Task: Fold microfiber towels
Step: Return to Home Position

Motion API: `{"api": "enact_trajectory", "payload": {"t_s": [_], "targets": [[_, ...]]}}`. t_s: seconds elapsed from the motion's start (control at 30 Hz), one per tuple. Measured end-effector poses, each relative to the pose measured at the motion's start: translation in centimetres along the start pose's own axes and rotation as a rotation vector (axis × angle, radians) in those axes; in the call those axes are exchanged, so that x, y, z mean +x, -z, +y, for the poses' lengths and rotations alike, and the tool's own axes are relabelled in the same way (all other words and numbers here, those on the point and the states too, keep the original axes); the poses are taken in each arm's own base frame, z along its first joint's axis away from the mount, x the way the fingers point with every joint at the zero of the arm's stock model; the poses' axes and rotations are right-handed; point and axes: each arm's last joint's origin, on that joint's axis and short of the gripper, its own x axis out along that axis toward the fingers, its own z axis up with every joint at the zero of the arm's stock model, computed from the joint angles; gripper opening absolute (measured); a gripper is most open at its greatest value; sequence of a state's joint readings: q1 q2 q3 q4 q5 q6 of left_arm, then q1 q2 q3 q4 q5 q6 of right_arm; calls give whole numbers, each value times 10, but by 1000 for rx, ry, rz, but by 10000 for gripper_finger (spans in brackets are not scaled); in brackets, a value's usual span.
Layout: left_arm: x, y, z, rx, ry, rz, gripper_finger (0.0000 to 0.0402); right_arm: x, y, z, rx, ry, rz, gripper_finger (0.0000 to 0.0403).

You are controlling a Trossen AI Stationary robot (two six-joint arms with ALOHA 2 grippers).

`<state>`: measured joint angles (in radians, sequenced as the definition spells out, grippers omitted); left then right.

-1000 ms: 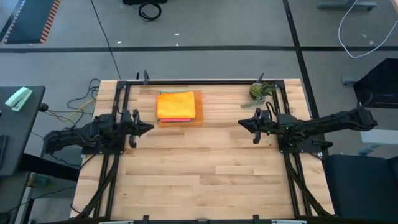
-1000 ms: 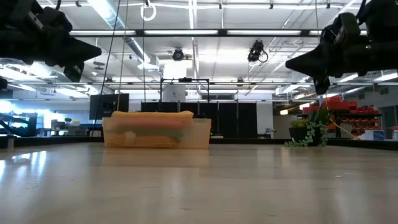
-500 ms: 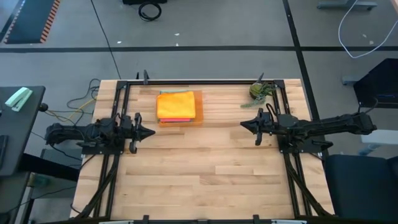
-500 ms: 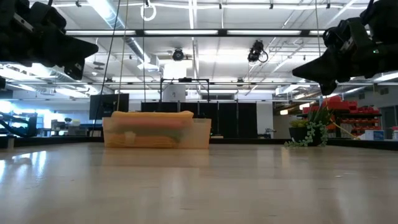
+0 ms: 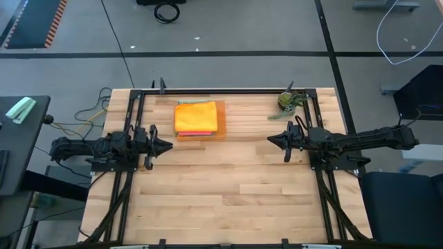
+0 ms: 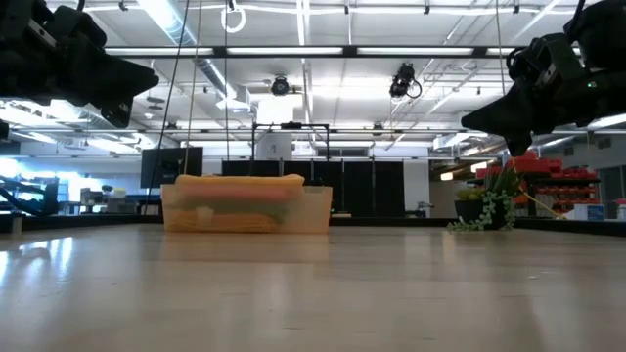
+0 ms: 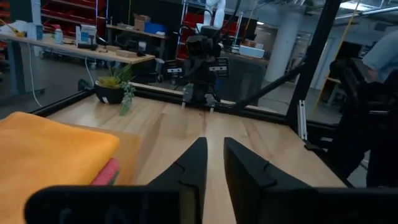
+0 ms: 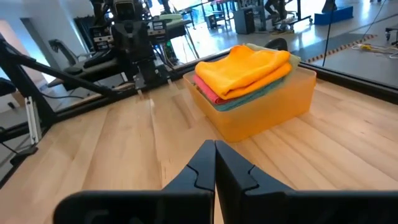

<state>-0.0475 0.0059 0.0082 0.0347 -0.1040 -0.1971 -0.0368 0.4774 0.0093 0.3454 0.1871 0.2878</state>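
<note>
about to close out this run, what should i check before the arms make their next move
1. All folded towels inside the orange bin: ok, stacked there.
2. No loose towel on the table: ok, none shows in the high view.
3. The left gripper carries nothing: ok, its fingers stand slightly apart with nothing between them, at the table's left side.
4. The right gripper carries nothing: ok, its fingers are shut on nothing, at the table's right side.
5. Both grippers clear of the bin and the potted plant: ok.
6. Arms fully at home: cannot tell.
</note>
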Motion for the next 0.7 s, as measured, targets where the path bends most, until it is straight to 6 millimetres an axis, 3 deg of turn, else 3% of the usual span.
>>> {"api": "enact_trajectory", "payload": {"t_s": [0.7], "targets": [[0, 0, 0, 0, 0, 0, 65, 0, 0, 0, 0, 0, 0, 10]]}}
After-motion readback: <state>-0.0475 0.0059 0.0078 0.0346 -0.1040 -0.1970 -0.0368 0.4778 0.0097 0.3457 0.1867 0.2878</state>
